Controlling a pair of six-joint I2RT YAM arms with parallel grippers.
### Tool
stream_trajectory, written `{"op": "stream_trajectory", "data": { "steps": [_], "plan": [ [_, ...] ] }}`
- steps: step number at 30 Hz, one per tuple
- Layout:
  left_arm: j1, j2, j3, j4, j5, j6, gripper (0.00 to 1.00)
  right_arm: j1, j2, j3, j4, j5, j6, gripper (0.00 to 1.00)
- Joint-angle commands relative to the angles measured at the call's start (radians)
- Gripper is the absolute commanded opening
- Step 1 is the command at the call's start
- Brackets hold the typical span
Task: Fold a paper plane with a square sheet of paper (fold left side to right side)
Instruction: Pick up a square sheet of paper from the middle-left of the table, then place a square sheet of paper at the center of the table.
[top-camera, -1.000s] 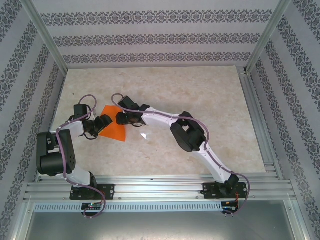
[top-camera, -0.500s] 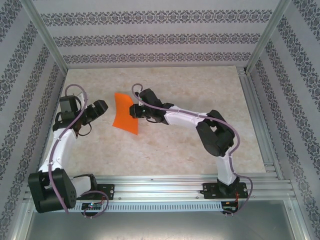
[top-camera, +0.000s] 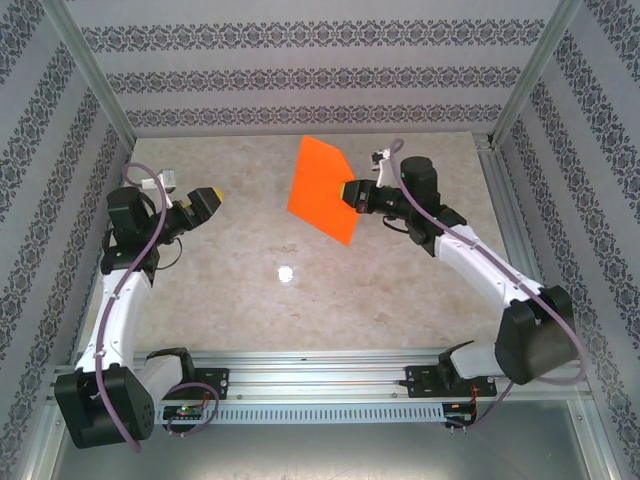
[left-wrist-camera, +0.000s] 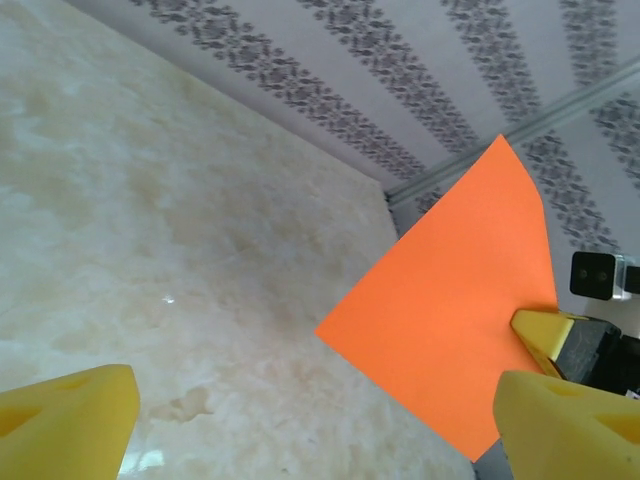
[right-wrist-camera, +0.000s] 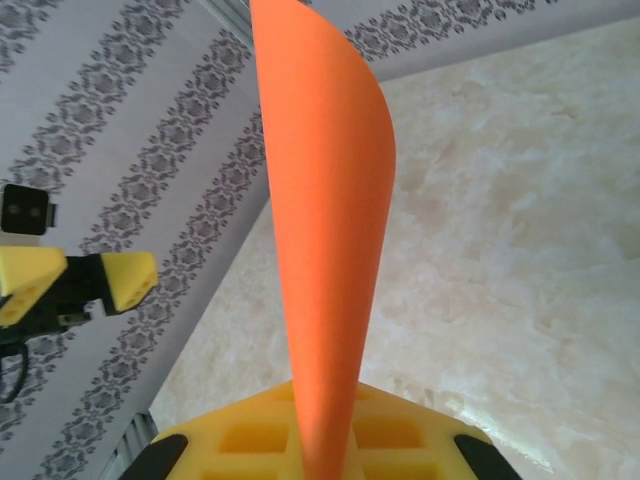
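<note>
Lifted off the table (top-camera: 400, 290) since a second ago and carried toward the far right: the square sheet of paper (top-camera: 322, 200), then between the two arms, now up in the air over the far middle of the tabletop. Pinched at its right edge by the right gripper (top-camera: 350, 192), yellow pads closed on it. Raised in the same second: the left gripper (top-camera: 205, 200), well apart from the sheet, spread wide and holding nothing.

From above, hard to tell whether any crease runs through the sheet; reads as one plain orange quadrilateral, tilted, lowest corner toward the near side.

From the left wrist, seen broadside: the sheet (left-wrist-camera: 450, 330) as a flat orange kite shape, lowest corner partly hidden behind a pad of the left gripper (left-wrist-camera: 315, 430), itself cut down to two yellow corners far apart at the bottom. Right gripper (left-wrist-camera: 560, 345) biting the sheet's right edge, mostly cut off by the frame.

From the right wrist, seen nearly edge-on: the sheet (right-wrist-camera: 325, 250) rising from the right gripper (right-wrist-camera: 320, 440), bowed in a gentle curve lost in the other two views, top cut off. Grip line hidden behind the paper. Small at the left, against the patterned wall (right-wrist-camera: 180, 180): the left gripper (right-wrist-camera: 80, 285), pads parted.
</note>
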Motion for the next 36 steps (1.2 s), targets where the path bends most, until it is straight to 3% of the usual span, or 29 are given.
{"op": "stream_trajectory", "data": {
  "steps": [1,10,16,18,23,26,28,30,31,36],
  "plan": [
    [-0.101,0.032,0.008,0.213,0.130,-0.048,0.94,-0.034,-0.101,-0.013,-0.077,-0.169,-0.042,0.10],
    [-0.349,0.170,0.141,0.242,0.184,0.043,0.95,-0.051,-0.210,-0.008,-0.053,-0.328,0.058,0.10],
    [-0.442,0.198,0.180,0.255,0.233,0.088,0.87,-0.047,-0.218,-0.011,-0.045,-0.350,0.072,0.10],
    [-0.462,0.198,0.196,0.221,0.238,0.122,0.78,-0.049,-0.216,-0.016,-0.033,-0.353,0.082,0.10],
    [-0.475,0.201,0.218,0.131,0.223,0.180,0.32,-0.052,-0.213,-0.028,-0.033,-0.340,0.082,0.11],
    [-0.475,0.206,0.220,0.100,0.197,0.188,0.09,-0.057,-0.211,-0.037,-0.045,-0.315,0.072,0.13],
    [-0.476,0.217,0.226,0.057,0.159,0.197,0.00,-0.068,-0.215,-0.040,-0.095,-0.278,0.040,0.22],
    [-0.475,0.239,0.228,0.008,0.109,0.195,0.00,-0.089,-0.220,-0.032,-0.199,-0.189,-0.016,0.31],
    [-0.476,0.257,0.225,-0.004,0.089,0.184,0.00,-0.105,-0.221,-0.024,-0.279,-0.116,-0.057,0.41],
    [-0.476,0.375,0.155,0.008,-0.040,0.091,0.00,-0.230,-0.209,-0.068,-0.475,0.164,-0.102,0.62]
  ]
}}
